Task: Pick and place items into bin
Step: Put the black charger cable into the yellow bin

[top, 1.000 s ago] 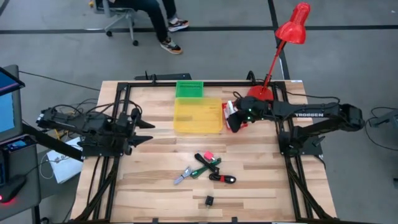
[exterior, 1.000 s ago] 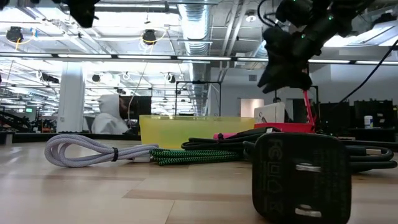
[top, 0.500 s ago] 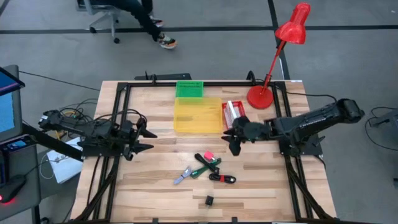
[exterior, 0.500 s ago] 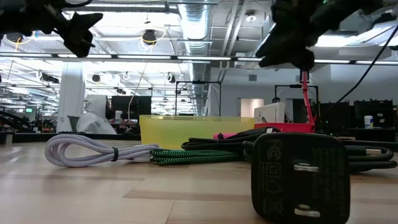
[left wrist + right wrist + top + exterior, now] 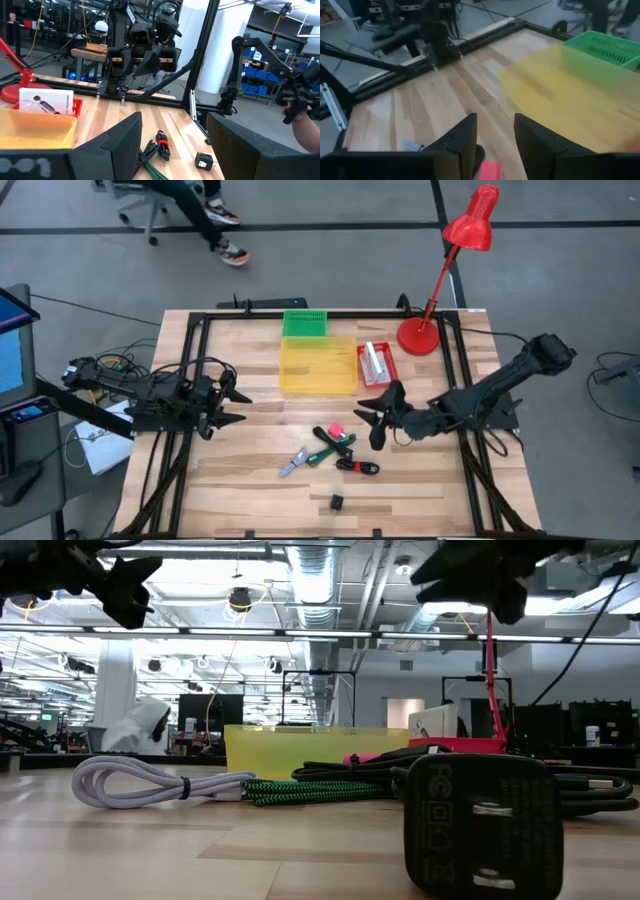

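Loose items lie on the near middle of the table: a pink piece [image 5: 334, 430], a green cable [image 5: 328, 448], a black cable with a red strap, a pale cable [image 5: 292, 465] and a black plug block [image 5: 337, 502]. A white carded package [image 5: 375, 362] lies in a red tray right of the yellow bin [image 5: 318, 365]. My right gripper [image 5: 373, 421] hovers open just right of the items, with the pink piece [image 5: 490, 170] below its fingers. My left gripper [image 5: 240, 406] is open at the table's left.
A green basket [image 5: 305, 323] stands behind the yellow bin. A red desk lamp [image 5: 420, 335] stands on the far right corner. In the low view the plug block [image 5: 480, 825] and coiled cables [image 5: 140, 780] fill the foreground. A seated person's legs [image 5: 210, 220] show beyond the table.
My right gripper has moved from the red tray beside the yellow bin toward the near edge, and now hangs beside the loose items. The white carded package has stayed lying in the red tray. My left gripper has shifted slightly toward the table's middle.
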